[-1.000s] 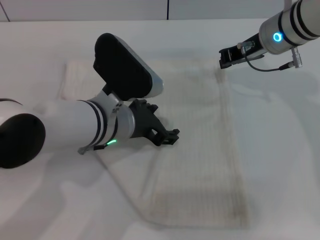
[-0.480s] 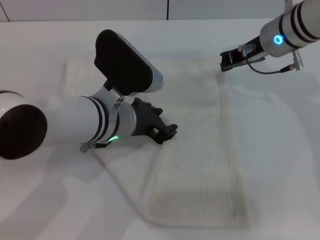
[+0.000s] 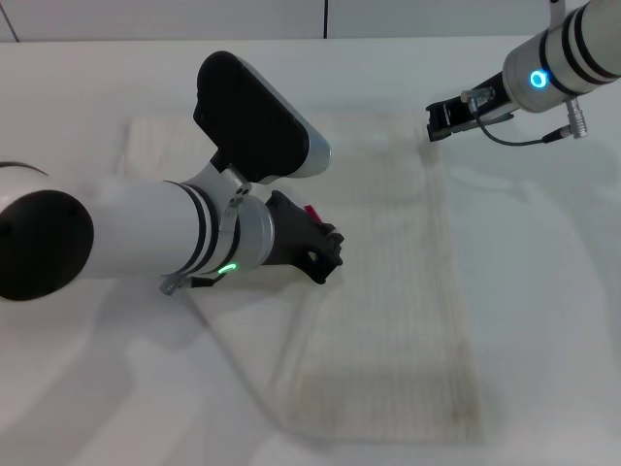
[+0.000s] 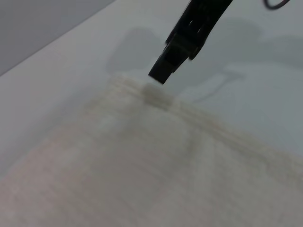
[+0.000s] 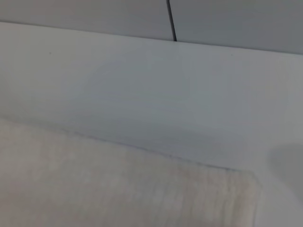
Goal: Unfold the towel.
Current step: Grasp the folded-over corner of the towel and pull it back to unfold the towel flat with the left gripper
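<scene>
The cream-white ribbed towel (image 3: 388, 291) lies on the white table, and its left part is hidden under my left arm. My left gripper (image 3: 327, 255) is low over the towel's middle with its fingers closed on the cloth. A small red tag (image 3: 312, 211) shows just beside it. My right gripper (image 3: 434, 123) is at the towel's far right corner. In the left wrist view its black fingers (image 4: 163, 71) hover shut just above that corner, and the towel (image 4: 142, 161) lies flat there. The right wrist view shows only the towel's edge (image 5: 118, 189).
The white table (image 3: 543, 291) runs bare to the right of the towel and in front of it. A grey wall with a dark seam (image 5: 171, 21) stands behind the table's far edge.
My left gripper's fingers have closed on the cloth and the wrist has turned, so the red tag has come into view. The right gripper has hardly moved.
</scene>
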Robot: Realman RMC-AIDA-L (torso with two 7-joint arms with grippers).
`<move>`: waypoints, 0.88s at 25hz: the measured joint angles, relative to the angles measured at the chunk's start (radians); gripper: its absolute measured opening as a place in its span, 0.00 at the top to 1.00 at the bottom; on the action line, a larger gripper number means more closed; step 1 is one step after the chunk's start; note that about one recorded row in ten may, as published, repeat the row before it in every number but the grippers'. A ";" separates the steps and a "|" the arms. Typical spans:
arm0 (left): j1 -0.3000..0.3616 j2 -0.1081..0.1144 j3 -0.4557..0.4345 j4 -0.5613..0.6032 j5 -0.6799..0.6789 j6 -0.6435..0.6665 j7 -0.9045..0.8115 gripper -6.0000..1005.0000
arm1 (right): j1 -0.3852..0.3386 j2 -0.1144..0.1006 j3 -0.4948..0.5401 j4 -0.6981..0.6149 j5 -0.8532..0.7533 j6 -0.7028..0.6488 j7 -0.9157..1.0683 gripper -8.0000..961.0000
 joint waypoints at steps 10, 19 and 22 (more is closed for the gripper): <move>0.034 0.002 -0.054 -0.200 0.100 -0.183 -0.076 0.94 | 0.021 0.011 -0.022 0.068 0.000 0.053 -0.013 0.99; 0.029 0.001 -0.070 -0.274 0.262 -0.307 -0.219 0.94 | 0.053 0.026 -0.115 0.178 0.041 0.157 -0.014 0.99; 0.025 0.001 -0.070 -0.308 0.319 -0.379 -0.270 0.93 | 0.055 0.026 -0.115 0.180 0.046 0.157 -0.014 0.99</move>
